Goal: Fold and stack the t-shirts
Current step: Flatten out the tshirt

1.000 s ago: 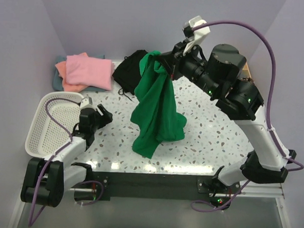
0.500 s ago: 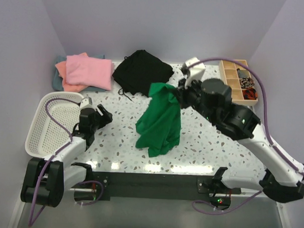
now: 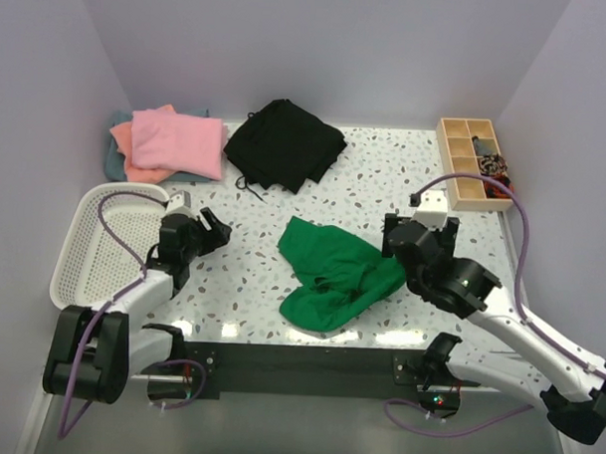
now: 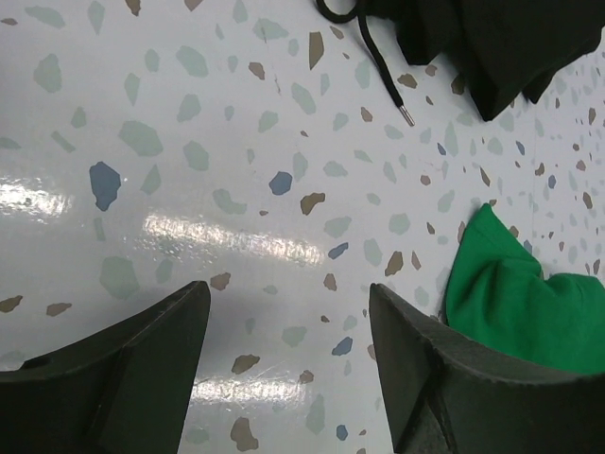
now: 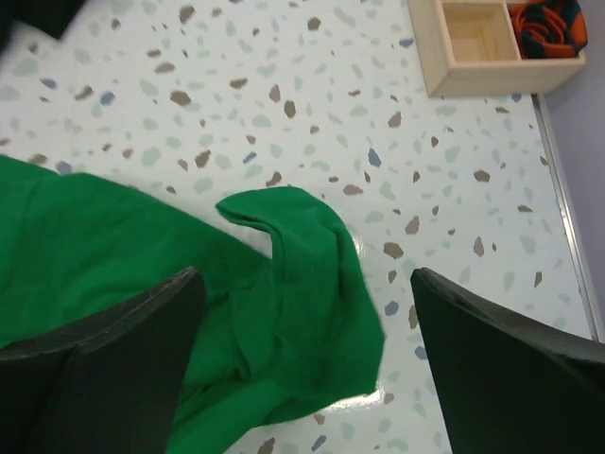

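Currently the green t-shirt (image 3: 336,278) is lying crumpled by the bench's (image 3: 384,180) near edge, its long axis running left-right. Nearer, the right gripper (image 5: 304,284) is hovering over its right end, jaws apart and empty. The left gripper (image 4: 288,295), also gaping, is sitting off to its left.

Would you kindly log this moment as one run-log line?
green t-shirt: crumpled on table | right gripper: open over it | left gripper: open, empty

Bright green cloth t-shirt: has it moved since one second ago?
Yes. The bright green cloth t-shirt came down toward the near edge of the speckled table, away from the black cloth heap, and lies crumpled.
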Available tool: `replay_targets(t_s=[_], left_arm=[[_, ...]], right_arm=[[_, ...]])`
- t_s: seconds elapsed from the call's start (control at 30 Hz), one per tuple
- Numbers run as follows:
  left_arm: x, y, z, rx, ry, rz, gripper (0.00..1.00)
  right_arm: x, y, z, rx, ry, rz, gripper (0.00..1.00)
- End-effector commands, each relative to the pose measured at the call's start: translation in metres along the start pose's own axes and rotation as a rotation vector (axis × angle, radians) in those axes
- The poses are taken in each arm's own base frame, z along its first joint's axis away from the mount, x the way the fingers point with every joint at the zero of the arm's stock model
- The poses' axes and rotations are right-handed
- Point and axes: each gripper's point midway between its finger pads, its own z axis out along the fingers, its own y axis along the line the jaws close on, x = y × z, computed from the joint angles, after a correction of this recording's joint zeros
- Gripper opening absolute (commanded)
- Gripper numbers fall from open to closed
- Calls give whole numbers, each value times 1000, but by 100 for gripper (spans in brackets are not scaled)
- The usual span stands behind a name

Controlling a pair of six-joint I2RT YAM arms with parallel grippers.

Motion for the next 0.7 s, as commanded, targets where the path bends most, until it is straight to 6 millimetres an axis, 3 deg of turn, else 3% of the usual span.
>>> replay_targets(t_s=[0.0, 0.1, 0.23, 0.27, 0.33, 0.37, 0.43, 0.53, 0.67], left_arm=[[-17, -31, 5, 127, -11, 65, 73], [-24, -43, 10, 163, -5, 60, 73], [-27, -51, 22, 152, 17, 65, 72], [-33, -56, 25, 160, 8, 69, 71], [-31, -59, 32, 157, 35, 75, 71], [-36, -64, 35, 168, 31, 78, 70], [-32, -66, 41, 167, 50, 92, 69], [-26, -61, 47, 152, 66, 89, 69], [-19, -54, 49, 138, 77, 86, 69]], right_arm=[[25, 0, 12, 85, 44, 44, 99], [26, 12, 16, 49, 65, 5, 99], [32, 75, 24, -188, 145, -66, 99], [51, 94, 30, -241, 220, -128, 99], [61, 118, 35, -294, 248, -162, 99], [79, 132, 41, -322, 300, -222, 99], [86, 154, 39, -376, 302, -263, 96], [101, 181, 30, -462, 329, -322, 94], [114, 197, 18, -549, 364, -341, 92]])
